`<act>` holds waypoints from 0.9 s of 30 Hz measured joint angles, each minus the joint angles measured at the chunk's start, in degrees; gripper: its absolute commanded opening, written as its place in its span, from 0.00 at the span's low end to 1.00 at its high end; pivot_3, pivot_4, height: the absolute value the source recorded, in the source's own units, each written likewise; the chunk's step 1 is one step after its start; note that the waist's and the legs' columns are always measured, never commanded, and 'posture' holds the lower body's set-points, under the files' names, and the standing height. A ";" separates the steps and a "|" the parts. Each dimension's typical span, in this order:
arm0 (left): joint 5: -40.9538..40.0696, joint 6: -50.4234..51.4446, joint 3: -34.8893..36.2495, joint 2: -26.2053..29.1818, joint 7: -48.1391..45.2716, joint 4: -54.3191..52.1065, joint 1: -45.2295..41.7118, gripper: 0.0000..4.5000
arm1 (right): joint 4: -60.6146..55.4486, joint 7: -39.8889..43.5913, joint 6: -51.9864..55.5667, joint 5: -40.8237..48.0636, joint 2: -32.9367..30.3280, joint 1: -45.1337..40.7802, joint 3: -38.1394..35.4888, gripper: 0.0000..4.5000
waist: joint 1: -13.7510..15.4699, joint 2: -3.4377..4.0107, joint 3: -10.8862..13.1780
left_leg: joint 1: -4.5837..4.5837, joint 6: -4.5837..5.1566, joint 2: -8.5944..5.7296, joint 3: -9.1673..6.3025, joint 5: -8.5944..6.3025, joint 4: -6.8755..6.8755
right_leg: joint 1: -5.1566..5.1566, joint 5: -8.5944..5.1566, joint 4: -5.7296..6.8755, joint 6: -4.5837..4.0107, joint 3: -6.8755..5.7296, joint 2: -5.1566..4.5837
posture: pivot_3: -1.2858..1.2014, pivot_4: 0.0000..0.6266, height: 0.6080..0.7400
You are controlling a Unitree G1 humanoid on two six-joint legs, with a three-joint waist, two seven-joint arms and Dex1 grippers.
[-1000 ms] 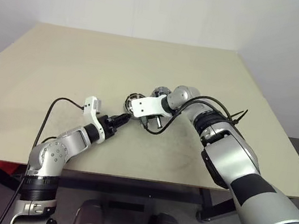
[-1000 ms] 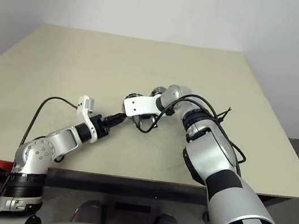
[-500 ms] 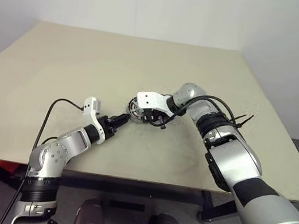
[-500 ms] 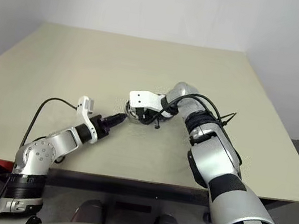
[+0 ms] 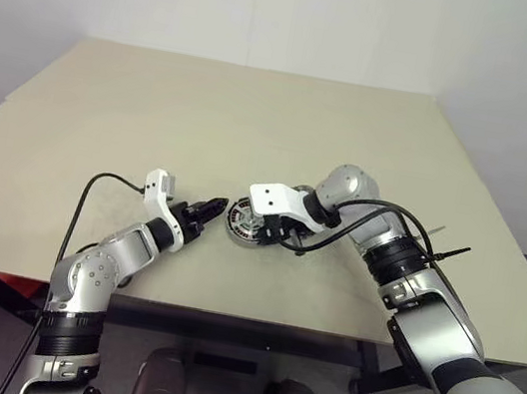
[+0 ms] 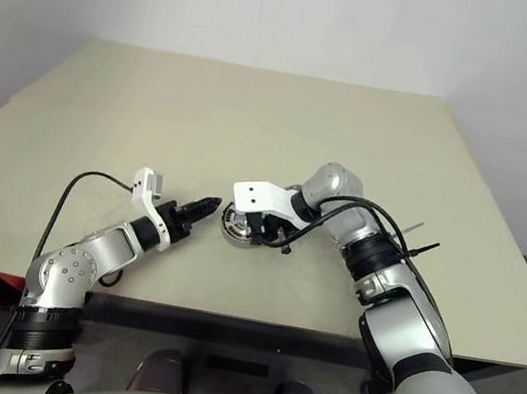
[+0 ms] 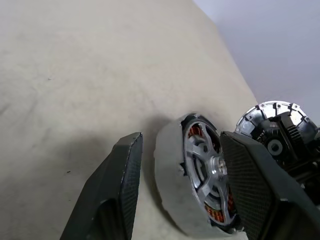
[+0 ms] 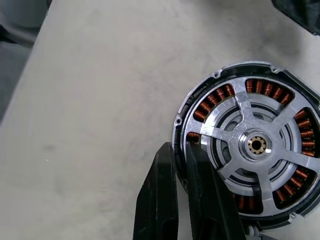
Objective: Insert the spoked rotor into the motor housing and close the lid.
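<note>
No writing to read anywhere here: no label, brand, number or sign on the table, the motor parts or the arms.
</note>
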 measured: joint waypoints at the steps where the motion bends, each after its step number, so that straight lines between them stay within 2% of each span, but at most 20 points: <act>1: 0.00 -0.02 0.00 0.04 0.00 0.00 -0.01 0.58 | 0.63 -0.39 0.78 0.04 0.50 -0.30 0.01 0.20 | -0.16 -0.03 -0.02 | 0.07 -0.01 0.00 0.00 0.01 -0.01 | 0.02 0.00 0.02 0.00 0.02 0.02 | 0.52 0.00 1.00; 8: 0.01 -0.14 -0.09 0.02 -0.01 0.01 -0.06 0.58 | 3.45 -2.95 5.55 1.81 3.76 -0.89 0.04 0.70 | -2.61 -0.09 -0.03 | 0.42 -0.20 0.03 -0.22 0.09 -0.10 | -0.08 -0.24 0.23 0.42 -0.02 0.14 | 0.52 0.00 1.00; 12: 0.01 -0.14 -0.08 0.05 -0.01 0.01 -0.05 0.58 | 0.82 -1.69 10.99 4.36 3.77 -1.69 -0.03 0.70 | -2.67 -0.10 0.07 | 0.29 -0.20 0.02 -0.25 0.09 -0.10 | -0.23 -0.25 0.18 0.44 -0.05 0.13 | 0.52 0.00 1.00; 21: 0.11 -0.14 -0.31 0.49 -0.79 1.14 -1.14 0.58 | -13.76 -0.86 23.59 14.14 3.60 -5.43 -2.84 0.70 | -1.80 -0.13 0.09 | 0.27 -0.27 0.00 -0.25 0.14 -0.08 | -0.21 -0.23 0.21 0.40 0.00 0.12 | 0.52 0.00 1.00; 24: 0.14 -0.12 -0.80 0.54 -1.58 1.75 -1.85 0.58 | -13.99 -4.13 23.24 15.75 2.34 -7.38 -5.16 0.70 | -1.09 -0.13 0.09 | 0.20 -0.31 0.00 -0.22 0.15 -0.08 | -0.23 0.00 0.21 0.01 0.00 0.11 | 0.52 0.00 1.00; 27: 0.29 0.14 -1.77 1.31 -2.58 1.88 -1.96 0.58 | -11.04 -8.27 18.33 15.47 -0.89 -9.34 -7.36 0.70 | -0.49 -0.15 0.08 | 0.10 -0.36 -0.01 -0.18 0.02 -0.13 | -0.23 0.02 0.13 -0.03 -0.01 0.08 | 0.52 0.00 1.00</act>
